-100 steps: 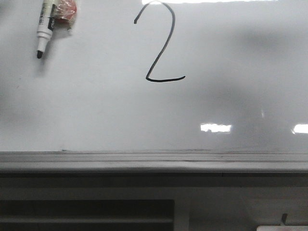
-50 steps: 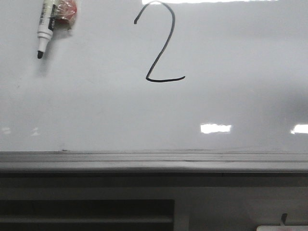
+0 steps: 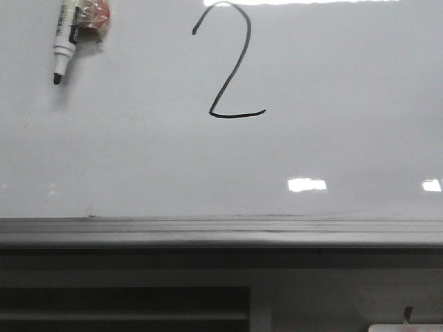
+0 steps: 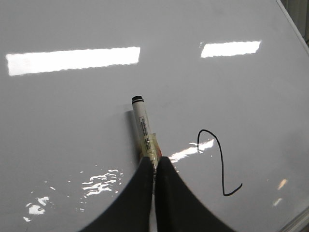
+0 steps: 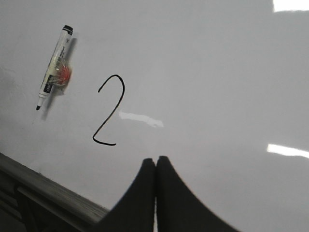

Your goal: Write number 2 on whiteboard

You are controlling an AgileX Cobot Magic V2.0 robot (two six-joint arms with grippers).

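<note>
A thin black number 2 stands on the glossy whiteboard, upper middle. It also shows in the left wrist view and the right wrist view. A white marker with reddish tape sits against the board left of the 2, tip down, with no gripper near it there. In the left wrist view my left gripper is shut, and its tips cover the marker's lower end. My right gripper is shut and empty, off the board to the lower right of the 2. The marker stands alone in that view.
A grey ledge runs along the board's lower edge. Below it are a dark slatted panel and a small white object at the bottom right corner.
A dark shadow on the board's right side has faded away and the light reflections have shifted a little. The 2 and the marker stay in place.
</note>
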